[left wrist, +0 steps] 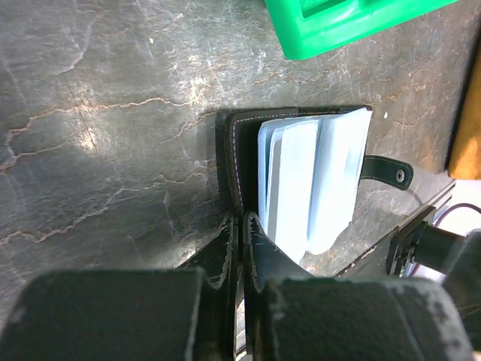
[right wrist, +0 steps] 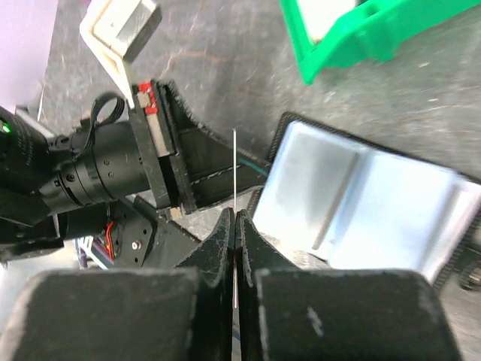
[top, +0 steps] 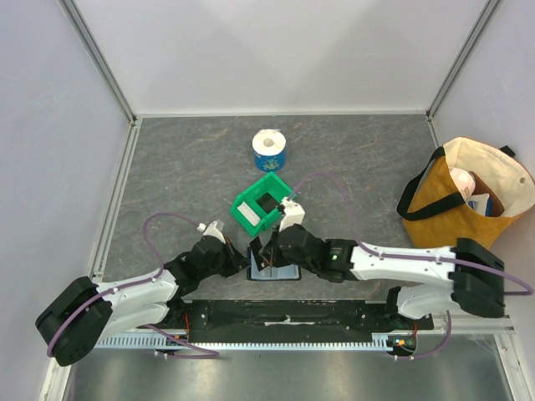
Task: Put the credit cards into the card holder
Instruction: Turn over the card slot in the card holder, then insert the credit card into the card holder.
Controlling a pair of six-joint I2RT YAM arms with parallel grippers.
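Credit card [right wrist: 234, 162], seemingly, in right gripper [right wrist: 235, 219]

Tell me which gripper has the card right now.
The right gripper: it is shut on a thin black card seen edge-on. The left gripper pinches the black cover of the wallet instead.

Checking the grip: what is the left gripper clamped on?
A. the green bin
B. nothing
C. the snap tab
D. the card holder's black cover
D: the jaws of the left gripper pinch the black cover edge of the card holder.
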